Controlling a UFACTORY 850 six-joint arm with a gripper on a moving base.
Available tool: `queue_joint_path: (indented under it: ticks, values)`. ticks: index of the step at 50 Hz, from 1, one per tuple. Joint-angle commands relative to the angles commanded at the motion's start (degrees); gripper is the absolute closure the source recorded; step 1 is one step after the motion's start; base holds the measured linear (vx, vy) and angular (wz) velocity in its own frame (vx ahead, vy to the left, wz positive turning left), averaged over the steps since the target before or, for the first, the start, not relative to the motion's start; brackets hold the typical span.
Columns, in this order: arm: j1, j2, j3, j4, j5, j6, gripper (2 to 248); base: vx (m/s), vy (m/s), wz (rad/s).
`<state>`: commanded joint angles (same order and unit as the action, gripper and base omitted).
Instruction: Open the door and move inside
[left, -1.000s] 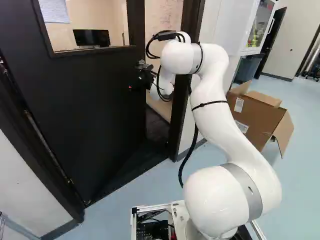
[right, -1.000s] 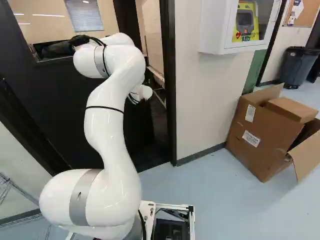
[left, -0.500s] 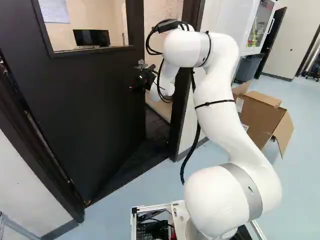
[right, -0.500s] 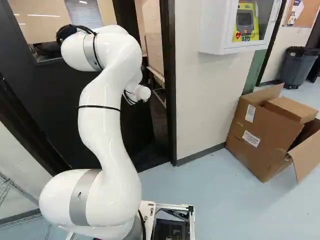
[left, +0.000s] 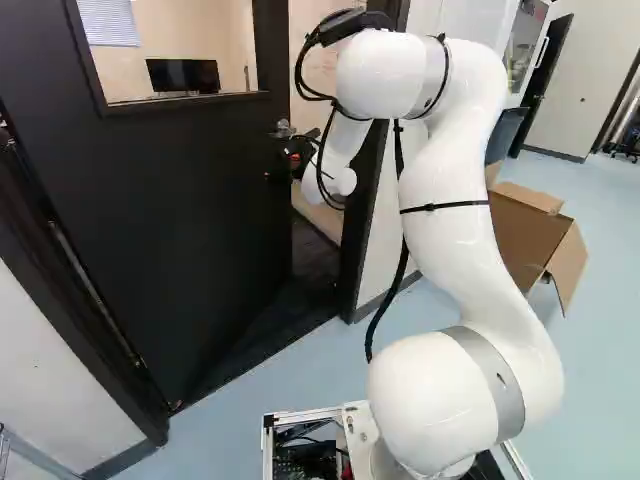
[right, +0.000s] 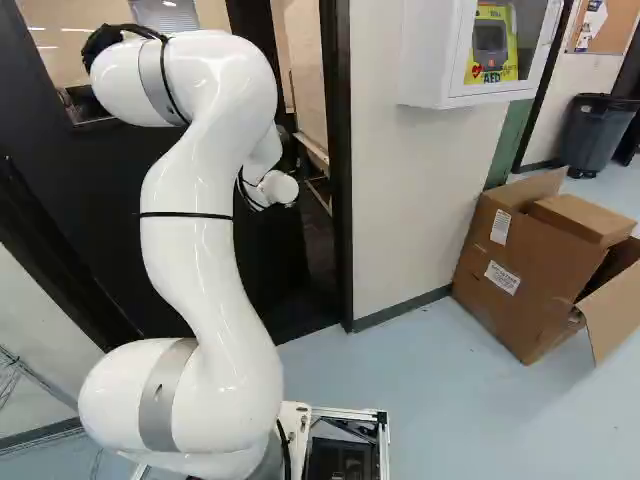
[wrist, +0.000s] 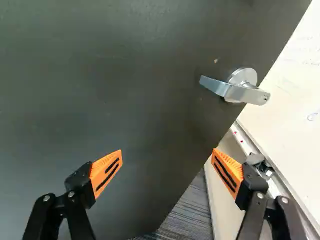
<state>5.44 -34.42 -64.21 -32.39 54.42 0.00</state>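
The dark door (left: 170, 230) stands ajar, with a gap between its free edge and the frame (left: 372, 190). My gripper (left: 285, 160) is at the door's free-edge side in the left base view, partly hidden by the wrist. In the wrist view the gripper (wrist: 167, 152) is open, its orange-padded fingers wide apart with nothing between them. The silver lever handle (wrist: 235, 90) lies ahead of the fingers, nearer the one by the door's edge, and touches neither. In the right base view the arm hides the gripper.
An open cardboard box (right: 540, 270) stands on the floor right of the doorway. A white wall cabinet (right: 450, 60) hangs above it, and a dark bin (right: 597, 135) stands farther back. Through the gap shows a pale wall (wrist: 295, 100) and striped floor (wrist: 192, 212).
The arm's upper bend has shifted right and up in the left base view, and left in the right base view. The wrist has tilted. Door and base have stayed in place.
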Motion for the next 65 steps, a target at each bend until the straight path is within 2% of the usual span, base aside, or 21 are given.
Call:
queue_joint_path:
  ticks: [65]
  values:
    - [-1.0,17.6,22.4,24.6,-3.1,0.0,3,0.0,0.0,0.0]
